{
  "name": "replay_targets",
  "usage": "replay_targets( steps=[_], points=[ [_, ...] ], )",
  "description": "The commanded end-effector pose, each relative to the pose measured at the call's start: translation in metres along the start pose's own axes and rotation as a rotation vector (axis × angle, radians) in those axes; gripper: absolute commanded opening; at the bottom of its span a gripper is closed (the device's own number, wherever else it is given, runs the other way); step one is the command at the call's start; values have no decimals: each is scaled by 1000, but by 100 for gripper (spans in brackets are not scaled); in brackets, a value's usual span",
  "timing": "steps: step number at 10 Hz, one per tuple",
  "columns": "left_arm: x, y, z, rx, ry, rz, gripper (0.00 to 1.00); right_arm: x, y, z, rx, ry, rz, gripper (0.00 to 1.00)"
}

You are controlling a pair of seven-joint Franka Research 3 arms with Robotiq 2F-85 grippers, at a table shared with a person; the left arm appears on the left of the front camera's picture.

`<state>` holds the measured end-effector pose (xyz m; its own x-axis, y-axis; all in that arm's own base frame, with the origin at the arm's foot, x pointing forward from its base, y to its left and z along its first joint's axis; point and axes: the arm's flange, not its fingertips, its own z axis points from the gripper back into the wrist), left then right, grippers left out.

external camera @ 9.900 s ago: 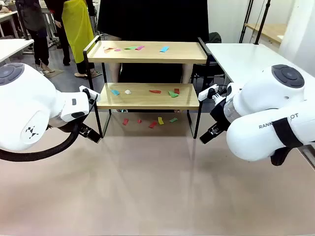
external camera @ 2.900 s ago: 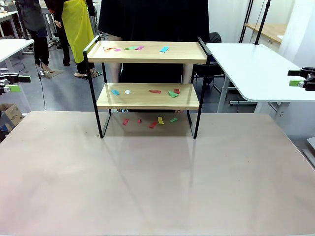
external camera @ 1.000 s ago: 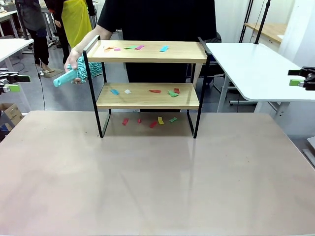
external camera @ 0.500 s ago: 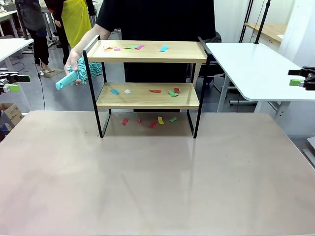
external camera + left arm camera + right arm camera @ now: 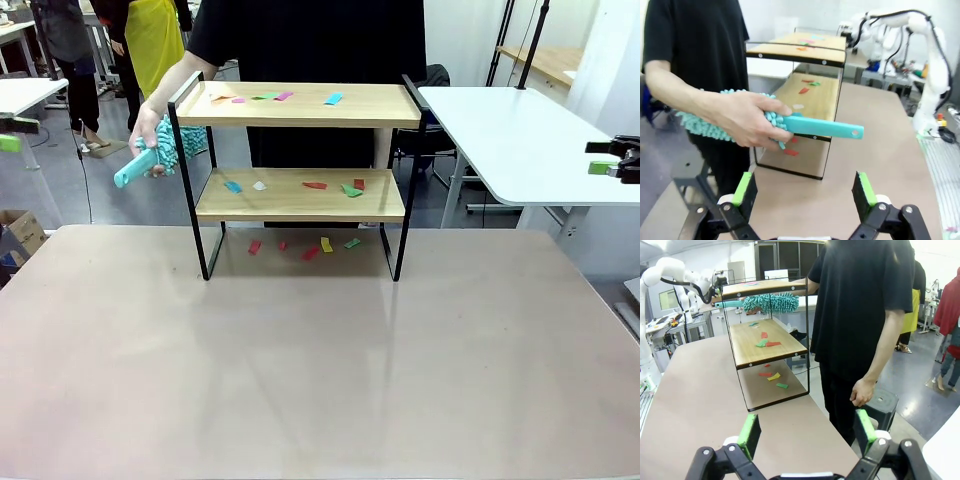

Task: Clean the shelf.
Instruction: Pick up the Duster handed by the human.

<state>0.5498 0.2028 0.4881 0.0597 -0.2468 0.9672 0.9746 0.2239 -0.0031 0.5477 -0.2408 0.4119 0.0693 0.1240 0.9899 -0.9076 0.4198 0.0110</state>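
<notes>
green pads on black fingers, left gripper: jaws spread as wide as they go, nothing between them, nothing touched.
item, just ahead of these jaws and above the gap: a person's hand closed around a teal duster; fluffy head sticking out behind the hand, flat handle lying crosswise over the gap, hanging hole at its free end.
item, beyond the duster: shelf, two light wooden boards in a thin black frame, standing end-on to the jaws on a beige table; well apart from the fingers.
item, on both boards and on the table under the lower board: small coloured paper scraps, red, green, white, blue.
right gripper: jaws equally wide apart, empty.
item, ahead of these jaws, well apart: the same shelf, seen from its other end, with the duster's fluffy head level with the space between the boards at the far end.
item, ahead of one finger, off the table edge: the person's other hand, hanging loose, near a black stool.
</notes>
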Motion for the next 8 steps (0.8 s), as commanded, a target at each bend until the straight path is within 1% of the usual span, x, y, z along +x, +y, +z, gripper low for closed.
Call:
replay_targets(
  steps=[1,2,3,4,5,6,7,8],
  points=[
    [41,-23,-5,19,153,126,100,2,0,0,1,-2,5,100],
    [66,-36,-7,74,252,180,100,2,0,0,1,-2,5,100],
    [92,-51,-11,161,334,199,100,2,0,0,1,-2,5,100],
    [117,-69,-18,252,434,245,100,2,0,0,1,-2,5,100],
    [136,-85,-28,293,492,236,100,2,0,0,1,-2,5,100],
    [149,-95,-41,390,545,282,100,2,0,0,1,-2,5,100],
    [160,-104,-64,473,586,372,100,2,0,0,1,-2,5,100],
    [168,-114,-93,613,604,468,100,2,0,0,1,-2,5,100]
  ],
)
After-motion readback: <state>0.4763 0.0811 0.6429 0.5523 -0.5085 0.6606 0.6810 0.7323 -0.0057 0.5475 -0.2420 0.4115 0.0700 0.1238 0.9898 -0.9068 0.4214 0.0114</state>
